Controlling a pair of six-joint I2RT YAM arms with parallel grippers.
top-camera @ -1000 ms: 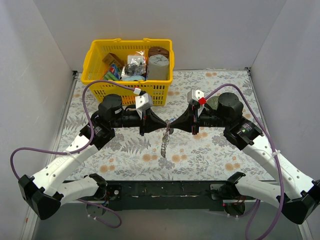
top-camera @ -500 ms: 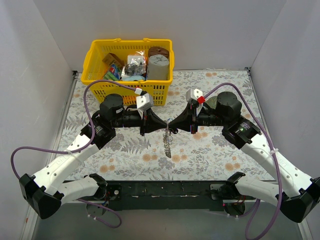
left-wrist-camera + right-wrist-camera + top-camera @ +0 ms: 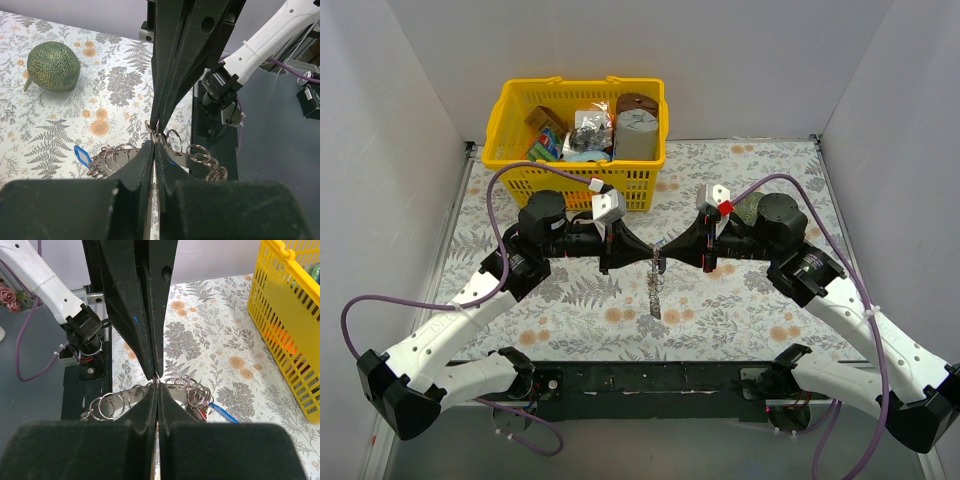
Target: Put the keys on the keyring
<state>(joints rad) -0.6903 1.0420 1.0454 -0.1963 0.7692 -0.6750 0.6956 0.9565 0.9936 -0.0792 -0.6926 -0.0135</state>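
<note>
Silver-grey metal keyring (image 3: pixel 653 290) dangles with its loose rings at the centre of the top view. It hangs just below the point where the left gripper (image 3: pixel 645 256) and right gripper (image 3: pixel 667 255) meet tip to tip.

From the left wrist we see both pairs of fingers pressed together on the bunch's upper edge. A small blue-headed key (image 3: pixel 81 155) sits lower left, beside the rings.

The right wrist view shows the same clamped pinch. We judge that firm grips and a slow, small pull will best open a gap.
</note>
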